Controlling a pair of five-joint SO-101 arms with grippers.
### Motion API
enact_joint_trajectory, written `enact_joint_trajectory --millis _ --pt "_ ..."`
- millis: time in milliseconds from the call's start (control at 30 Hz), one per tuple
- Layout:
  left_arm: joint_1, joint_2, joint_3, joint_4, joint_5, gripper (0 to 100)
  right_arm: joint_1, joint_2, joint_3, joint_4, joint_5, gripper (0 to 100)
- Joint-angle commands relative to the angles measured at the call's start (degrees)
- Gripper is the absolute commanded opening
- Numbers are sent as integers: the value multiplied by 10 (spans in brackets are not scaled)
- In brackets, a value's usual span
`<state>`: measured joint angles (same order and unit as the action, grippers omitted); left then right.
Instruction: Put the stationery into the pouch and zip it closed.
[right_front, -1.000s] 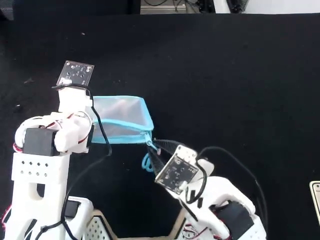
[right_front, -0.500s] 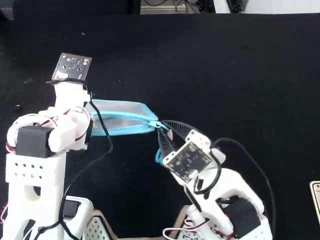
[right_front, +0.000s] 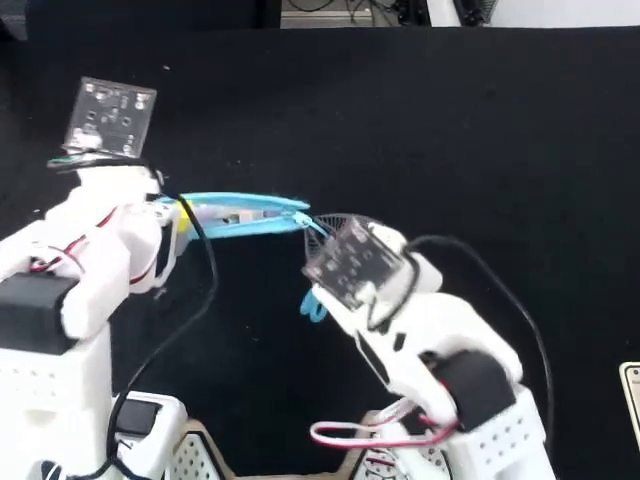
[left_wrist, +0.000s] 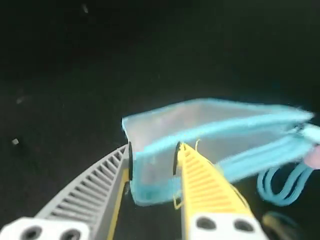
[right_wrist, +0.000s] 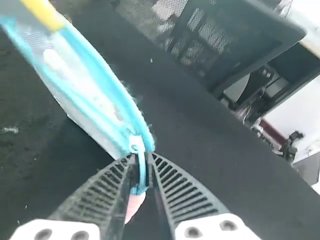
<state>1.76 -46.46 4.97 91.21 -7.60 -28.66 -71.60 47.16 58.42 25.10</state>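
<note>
The left gripper (left_wrist: 152, 157) fingers (left_wrist: 202, 180) are part open at one end of the translucent blue-edged pouch (left_wrist: 215, 117); the right gripper (right_wrist: 142, 162) fingers pinch its blue zipper pull (right_wrist: 141, 175), tensioning the zip.

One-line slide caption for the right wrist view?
Right tool shut on the zipper pull at one end of the pouch.

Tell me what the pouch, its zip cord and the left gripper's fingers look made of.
Pouch: seemingly thin translucent plastic or fine mesh, since pale shapes show through; edged in cyan woven-looking tape. Zip cord: cyan, likely string or rubber; unclear. Left gripper fingers: hard plastic, one yellow, one grey, ribbed, probably 3D-printed.
</note>
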Motion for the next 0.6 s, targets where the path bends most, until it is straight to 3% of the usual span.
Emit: enact_joint_trajectory --millis 0,200,333,567 --pt "2 -9 -113 36 3 159 12 56 -80 -11 5 11" --pt "2 -10 -176 98 1 159 13 130 -145 -10 5 11" --pt "7 -66 -118 96 -4 159 13 171 -187 9 5 11" --pt "71 -155 55 94 -100 159 10 246 -291 56 2 11"
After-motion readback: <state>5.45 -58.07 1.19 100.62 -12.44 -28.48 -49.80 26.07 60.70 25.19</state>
